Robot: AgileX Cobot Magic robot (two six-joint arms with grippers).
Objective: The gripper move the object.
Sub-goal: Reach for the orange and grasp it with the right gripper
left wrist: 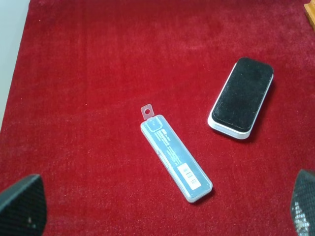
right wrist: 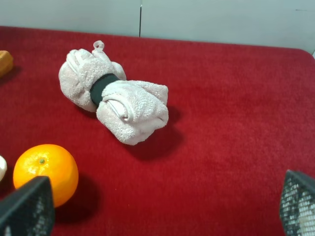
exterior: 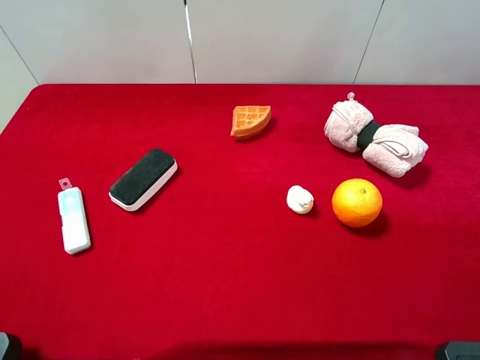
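Gaping wide, my right claw (right wrist: 160, 209) and left claw (left wrist: 157, 209) touch nothing; the orange (exterior: 357, 202) sits centre-right beside a white lump (exterior: 299, 199).

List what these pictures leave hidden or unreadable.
Orange: right wrist view, its lower edge is covered by one of the right gripper's jaws.
Waffle wedge: right wrist view, mostly cut off by the frame edge.
White lump: same view, only a sliver at the edge.
Clear plastic case: left wrist view, label print too small to read.
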